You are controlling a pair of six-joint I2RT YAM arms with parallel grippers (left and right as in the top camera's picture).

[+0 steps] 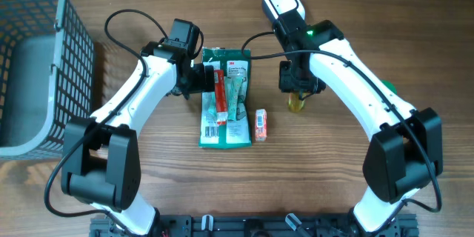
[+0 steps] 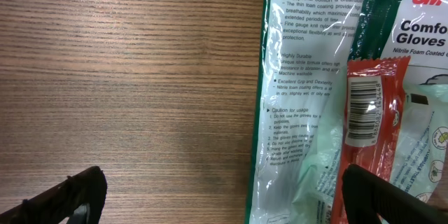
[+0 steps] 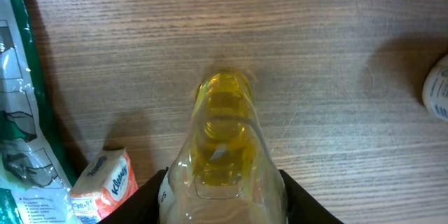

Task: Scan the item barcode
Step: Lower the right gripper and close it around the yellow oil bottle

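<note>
Though only partly closed, grips with the right claw [image 3: 224,206] a clear plastic bottle of yellow liquid [image 3: 222,126], one dark finger [image 3: 150,203] on each side of it. Points the bottle's far end away from the wrist and over the brown wooden surface [image 3: 336,35]; cannot tell whether that end touches the wood. Places the bottle, seen from overhead, a little right of the surface's middle, poking out from under the right arm. Finds a small orange-and-white candy pack [image 3: 105,182] lying near the bottle on its left, apart from it, and beyond that the edge of a flat green-and-clear glove packet [image 3: 21,112]. Catches a white rounded object [image 3: 437,87] at the right border of the right wrist view, too cropped to name. Holds the left claw [image 2: 227,203] spread wide, gripping nothing, one fingertip over bare wood and the other over the packets. Hovers at the left edge of the glove packet, near its top end. Shows a narrow red packet [image 2: 374,164] lying lengthwise on the glove packet, its black-and-white barcode [image 2: 364,108] facing up. Shows also a white handheld device with a dark window [image 1: 284,1], cabled, at the far edge of the overhead view behind the right arm, apart from the bottle. Has a grey mesh basket [image 1: 37,59] at the far left, well apart from everything else.
</note>
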